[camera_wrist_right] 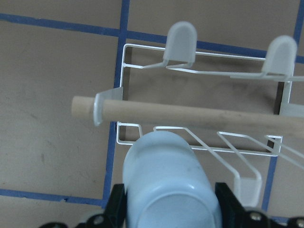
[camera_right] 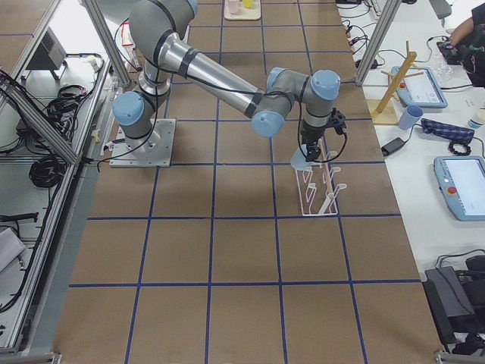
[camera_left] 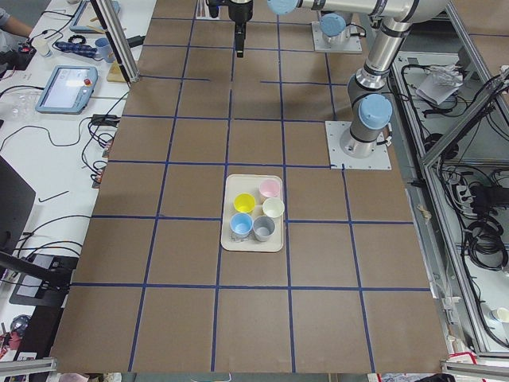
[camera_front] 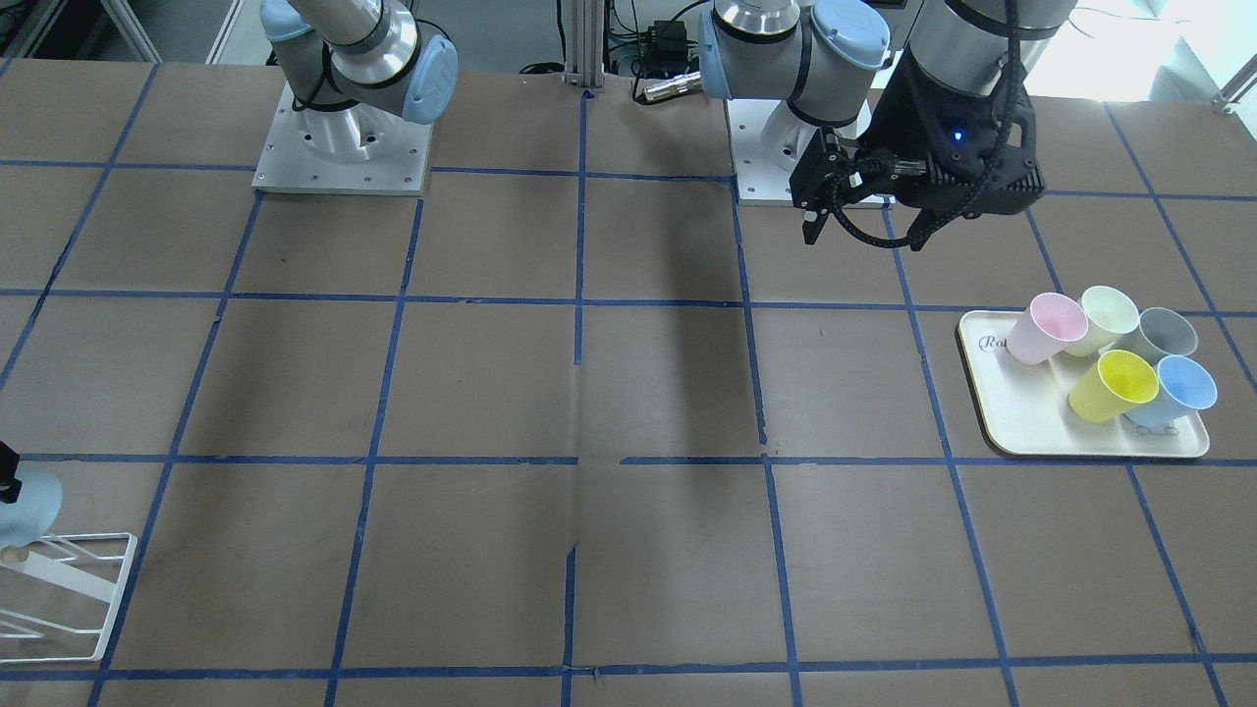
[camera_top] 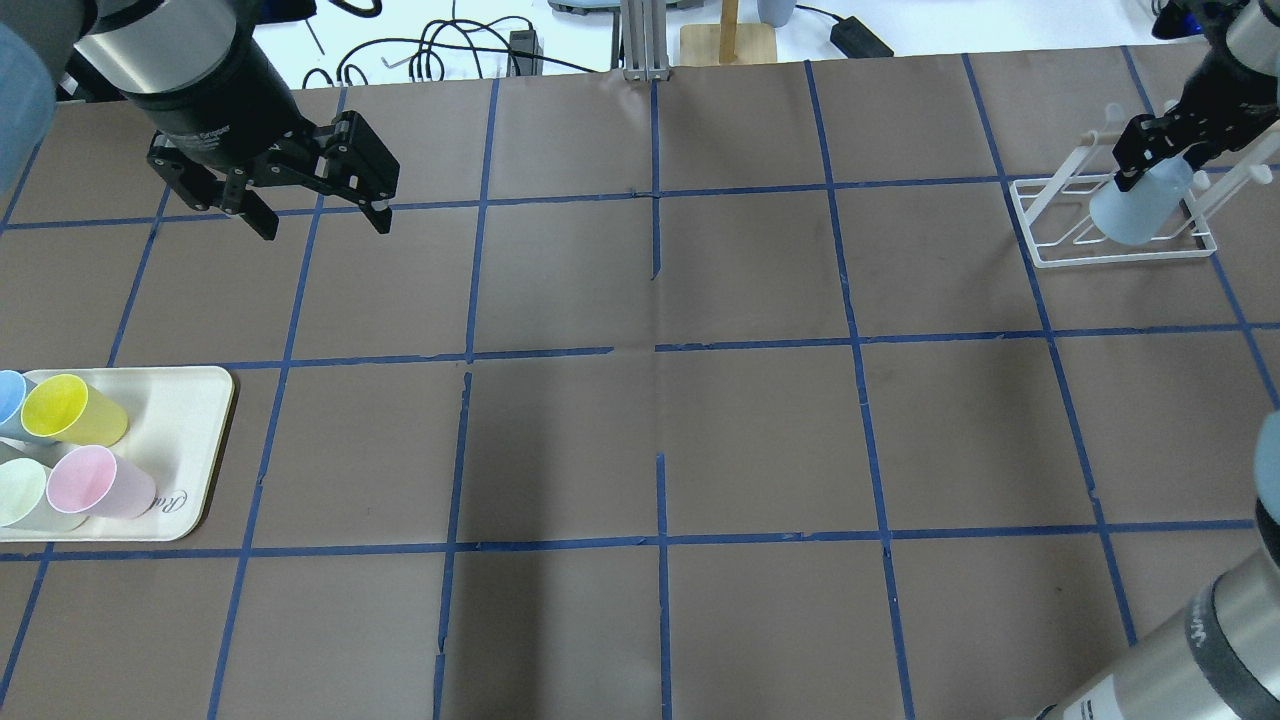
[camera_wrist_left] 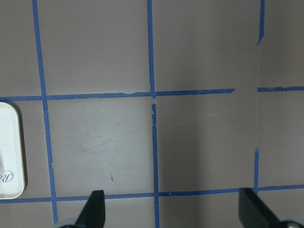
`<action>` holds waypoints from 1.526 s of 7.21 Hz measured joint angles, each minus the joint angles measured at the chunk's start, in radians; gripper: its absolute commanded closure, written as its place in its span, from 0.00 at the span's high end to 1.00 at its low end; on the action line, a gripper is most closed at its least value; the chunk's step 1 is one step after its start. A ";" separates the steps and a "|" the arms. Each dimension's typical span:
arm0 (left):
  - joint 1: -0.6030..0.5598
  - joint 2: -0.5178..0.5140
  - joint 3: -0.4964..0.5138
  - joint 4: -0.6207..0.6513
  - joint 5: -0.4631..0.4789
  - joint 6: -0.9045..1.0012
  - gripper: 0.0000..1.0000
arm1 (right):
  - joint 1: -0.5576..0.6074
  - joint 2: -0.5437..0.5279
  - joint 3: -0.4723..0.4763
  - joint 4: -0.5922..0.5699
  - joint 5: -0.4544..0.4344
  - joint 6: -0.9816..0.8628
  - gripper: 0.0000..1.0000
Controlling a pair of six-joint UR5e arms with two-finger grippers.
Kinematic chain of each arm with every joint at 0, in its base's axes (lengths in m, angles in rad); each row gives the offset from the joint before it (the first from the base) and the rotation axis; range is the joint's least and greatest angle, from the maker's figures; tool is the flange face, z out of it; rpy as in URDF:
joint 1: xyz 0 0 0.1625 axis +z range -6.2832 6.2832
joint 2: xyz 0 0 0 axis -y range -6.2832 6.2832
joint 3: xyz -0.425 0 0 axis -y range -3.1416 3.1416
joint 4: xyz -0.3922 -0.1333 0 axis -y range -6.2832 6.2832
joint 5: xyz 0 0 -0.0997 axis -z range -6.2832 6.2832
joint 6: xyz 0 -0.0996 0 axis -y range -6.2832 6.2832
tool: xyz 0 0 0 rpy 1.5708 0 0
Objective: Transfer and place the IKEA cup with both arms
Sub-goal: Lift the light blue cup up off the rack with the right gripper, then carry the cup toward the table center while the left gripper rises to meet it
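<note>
My right gripper (camera_top: 1150,160) is shut on the pale sky-blue IKEA cup (camera_top: 1140,205) and holds it tilted over the white wire rack (camera_top: 1110,250) at the far right of the table. In the right wrist view the cup (camera_wrist_right: 168,185) sits between both fingers (camera_wrist_right: 116,204), just below the rack's wooden dowel (camera_wrist_right: 190,114). The cup also shows at the left edge of the front view (camera_front: 25,506). My left gripper (camera_top: 320,215) is open and empty, raised above the table at the far left, and its open fingers (camera_wrist_left: 95,209) show bare table between them.
A cream tray (camera_top: 190,440) at the left edge holds several pastel cups, among them yellow (camera_front: 1113,385), pink (camera_front: 1046,327), a second blue one (camera_front: 1178,388) and grey (camera_front: 1164,334). The arm bases (camera_front: 339,147) stand at the table's robot side.
</note>
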 measured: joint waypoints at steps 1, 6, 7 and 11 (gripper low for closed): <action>0.000 0.000 0.001 0.000 -0.001 0.000 1.00 | 0.000 -0.001 -0.035 0.044 -0.001 -0.004 0.16; 0.004 0.007 -0.002 0.000 -0.072 0.002 1.00 | 0.009 -0.134 -0.148 0.339 0.057 -0.013 0.12; 0.017 0.014 -0.008 0.000 -0.127 0.002 1.00 | 0.010 -0.182 -0.150 0.445 0.163 -0.014 0.09; 0.165 0.058 -0.142 -0.056 -0.790 0.038 1.00 | 0.000 -0.253 -0.130 0.852 0.719 -0.134 0.07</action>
